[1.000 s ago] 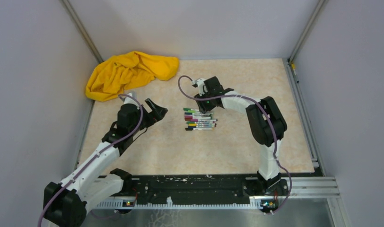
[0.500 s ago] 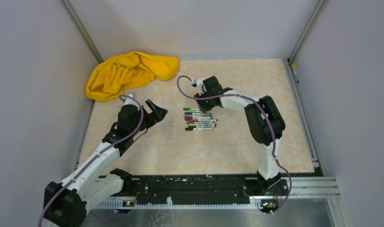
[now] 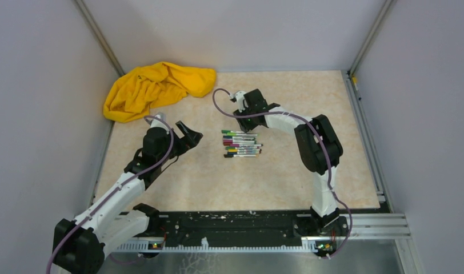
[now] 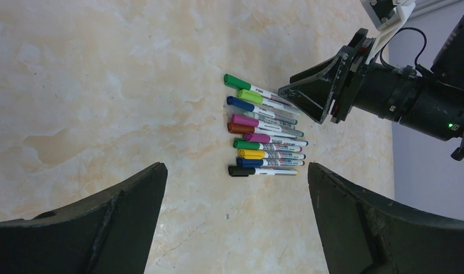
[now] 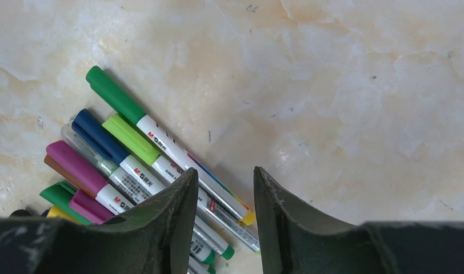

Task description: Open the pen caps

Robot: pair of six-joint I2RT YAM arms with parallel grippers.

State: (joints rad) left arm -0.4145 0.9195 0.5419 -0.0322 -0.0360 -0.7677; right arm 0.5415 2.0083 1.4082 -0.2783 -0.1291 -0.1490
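A small bundle of pens (image 3: 242,143) is laid side by side near the middle of the surface (image 3: 218,182), barrels roughly parallel and touching. The pen caps (image 4: 241,123) are all seated on their barrels – dark green, light green, blue, pink, brown, magenta, yellow and black can be made out, all at the end turned toward the left arm. The right hand (image 5: 225,178) is held over the opposite, uncapped end of the bundle, at the side where the dark green-capped pen (image 5: 161,137) lies; its fingers (image 5: 172,211) are set a narrow gap apart, and nothing is seen clamped between them. Whether they touch a barrel cannot be told. The left hand (image 3: 190,130) is kept well apart from the pens, on their capped side, pointed toward them with its fingers (image 4: 132,211) spread wide – nothing is held. A crumpled yellow cloth (image 3: 152,88) is heaped in the far left corner, away from both hands.
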